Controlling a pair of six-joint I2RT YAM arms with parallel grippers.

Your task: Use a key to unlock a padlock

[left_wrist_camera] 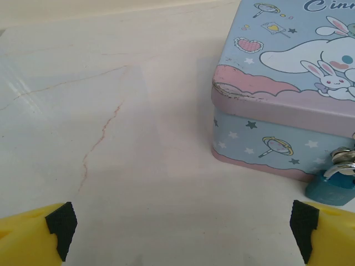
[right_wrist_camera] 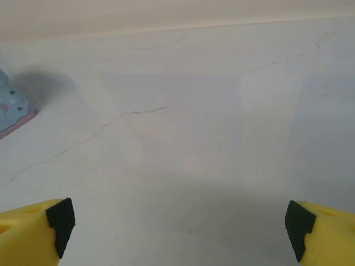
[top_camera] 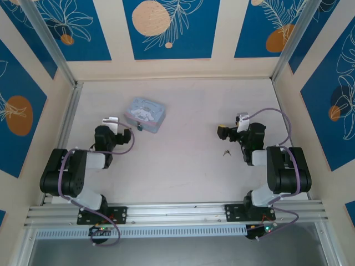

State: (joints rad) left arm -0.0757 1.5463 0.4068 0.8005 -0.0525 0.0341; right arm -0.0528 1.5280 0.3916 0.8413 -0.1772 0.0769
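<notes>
Left wrist view: small blue metal padlock (left_wrist_camera: pixel 331 187) hangs on pale blue tin box (left_wrist_camera: pixel 266 105). Left hand (left_wrist_camera: pixel 180 224) and right hand (right_wrist_camera: pixel 180 221) stand wide, empty. Tiny metal key (top_camera: pixel 226 152) lies on desk (top_camera: pixel 183 172).

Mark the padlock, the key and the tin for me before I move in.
padlock (left_wrist_camera: pixel 331 189): left wrist view, on its blue body.
key (top_camera: pixel 226 152): top external view, on its middle.
tin (left_wrist_camera: pixel 260 61): left wrist view, on the lid.

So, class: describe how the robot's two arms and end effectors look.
Left arm and right arm: chunky black joints, white link sections, looping purple cables. The left end effector and right end effector have yellow fingers with black pads.
</notes>
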